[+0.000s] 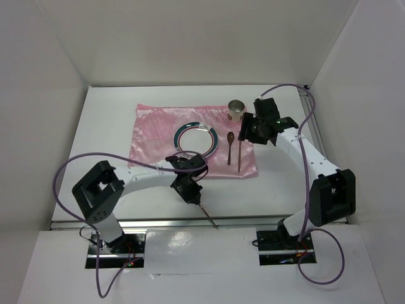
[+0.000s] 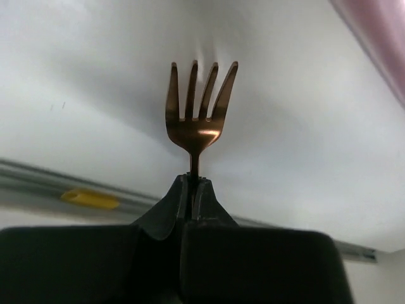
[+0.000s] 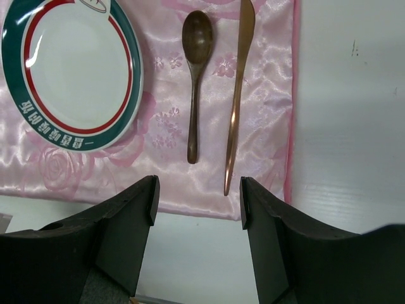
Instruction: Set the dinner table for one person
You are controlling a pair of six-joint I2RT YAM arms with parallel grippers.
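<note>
The white dinner table (image 1: pixel 107 145) carries a pink satin cloth (image 1: pixel 149 136). On the cloth lie a white plate (image 1: pixel 195 139) with a green and red rim, a dark brown spoon (image 1: pixel 231 147) and a copper knife (image 1: pixel 240 155) to its right. A metal cup (image 1: pixel 236 111) stands at the cloth's far right corner. My left gripper (image 1: pixel 196 201) hovers near the cloth's near edge, shut on a copper fork (image 2: pixel 199 107) by its handle, tines pointing away from the near rail. My right gripper (image 3: pixel 199 196) is open and empty, raised above the spoon (image 3: pixel 195 76) and knife (image 3: pixel 237 95).
An aluminium rail (image 1: pixel 158 223) runs along the table's near edge and another along the right edge (image 1: pixel 314 126). White walls enclose the table on three sides. The left wrist view shows the rail (image 2: pixel 50 174) with a yellow piece (image 2: pixel 88 198) on it.
</note>
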